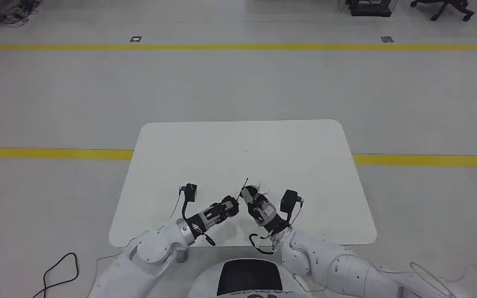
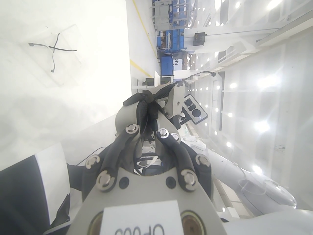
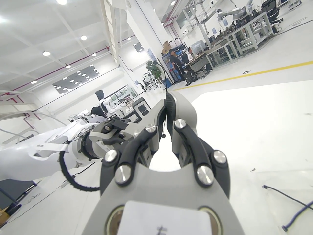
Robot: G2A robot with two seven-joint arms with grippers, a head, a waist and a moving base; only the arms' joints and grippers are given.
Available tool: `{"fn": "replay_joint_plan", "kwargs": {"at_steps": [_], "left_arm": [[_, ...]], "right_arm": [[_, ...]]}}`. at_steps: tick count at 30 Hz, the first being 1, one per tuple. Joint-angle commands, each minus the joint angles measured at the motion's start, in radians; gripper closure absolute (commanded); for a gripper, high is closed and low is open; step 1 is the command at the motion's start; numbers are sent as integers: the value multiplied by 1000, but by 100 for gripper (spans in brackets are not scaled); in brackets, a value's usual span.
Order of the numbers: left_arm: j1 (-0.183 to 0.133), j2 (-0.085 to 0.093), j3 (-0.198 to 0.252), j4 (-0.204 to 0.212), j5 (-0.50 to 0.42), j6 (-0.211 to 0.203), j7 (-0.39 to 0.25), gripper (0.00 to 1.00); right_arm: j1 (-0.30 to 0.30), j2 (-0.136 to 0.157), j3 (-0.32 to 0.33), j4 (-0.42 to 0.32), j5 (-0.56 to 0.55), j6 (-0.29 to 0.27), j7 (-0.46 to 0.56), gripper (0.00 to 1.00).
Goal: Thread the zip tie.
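Both grippers hang over the near edge of the white rounded table [image 1: 298,149]; our right gripper [image 3: 167,100] pinches the thin black plastic zip tie [image 3: 166,84], and our left gripper [image 2: 146,99] clamps it too.

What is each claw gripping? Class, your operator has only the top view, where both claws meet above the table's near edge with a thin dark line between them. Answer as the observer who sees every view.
Observer: The right wrist view shows the right claw shut on a thin black zip tie, whose strap stands out past the fingertips.
Operator: And the other one?
Observer: The left claw is shut too, with a thin strand running back between its fingers.
Operator: Anything else nearby?
Observer: Two more zip ties lie crossed on a clear sheet.
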Motion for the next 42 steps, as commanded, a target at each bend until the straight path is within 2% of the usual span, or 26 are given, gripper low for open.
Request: {"fn": "replay_joint_plan", "kwargs": {"at_steps": [1, 42], "left_arm": [[-1, 0, 1, 0, 0, 1, 0, 100], [-10, 1, 12, 9, 5, -2, 15, 100]], "right_arm": [[0, 0, 0, 1, 1, 0, 1, 100], [-4, -2, 0, 7, -13, 0, 15, 100]]}}
